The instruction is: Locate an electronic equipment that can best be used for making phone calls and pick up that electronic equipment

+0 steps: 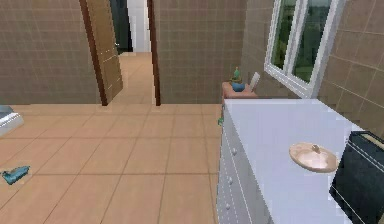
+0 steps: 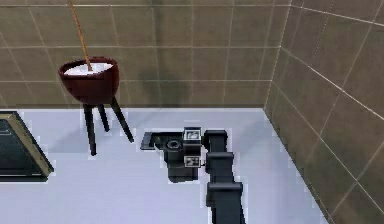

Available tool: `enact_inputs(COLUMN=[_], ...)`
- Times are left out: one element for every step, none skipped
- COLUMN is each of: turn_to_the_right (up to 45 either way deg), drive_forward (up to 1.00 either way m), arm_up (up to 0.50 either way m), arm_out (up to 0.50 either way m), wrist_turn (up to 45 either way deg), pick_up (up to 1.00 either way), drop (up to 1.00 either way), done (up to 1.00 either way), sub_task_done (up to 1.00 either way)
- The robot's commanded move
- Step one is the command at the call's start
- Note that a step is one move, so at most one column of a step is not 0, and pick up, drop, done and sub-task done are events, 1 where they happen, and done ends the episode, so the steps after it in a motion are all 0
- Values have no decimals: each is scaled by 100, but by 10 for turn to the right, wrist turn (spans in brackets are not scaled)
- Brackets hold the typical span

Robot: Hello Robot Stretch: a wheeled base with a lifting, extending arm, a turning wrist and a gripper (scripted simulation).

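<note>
I am watching the gripper (image 2: 158,145) reaching low over the pale counter (image 2: 90,190). A small grey flat shape (image 2: 146,141) is lying at its fingers; I cannot tell whether that is the phone, or whether the gripper is holding anything. Beyond, a dark red bowl (image 2: 88,78) is standing on three black legs, carrying something white with a wooden stick (image 2: 76,25) rising from it. Ahead, a shallow tan dish (image 1: 313,156) is sitting on the counter.
</note>
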Motion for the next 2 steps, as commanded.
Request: enact_inputs(turn_to_the_right=[0,0], drive_forward=[0,0], arm_up=[0,10], arm_out=[0,0], wrist_turn=[0,0], pick_up=[100,0], drop=[0,0], done=[0,0], sub_task_done=[0,0])
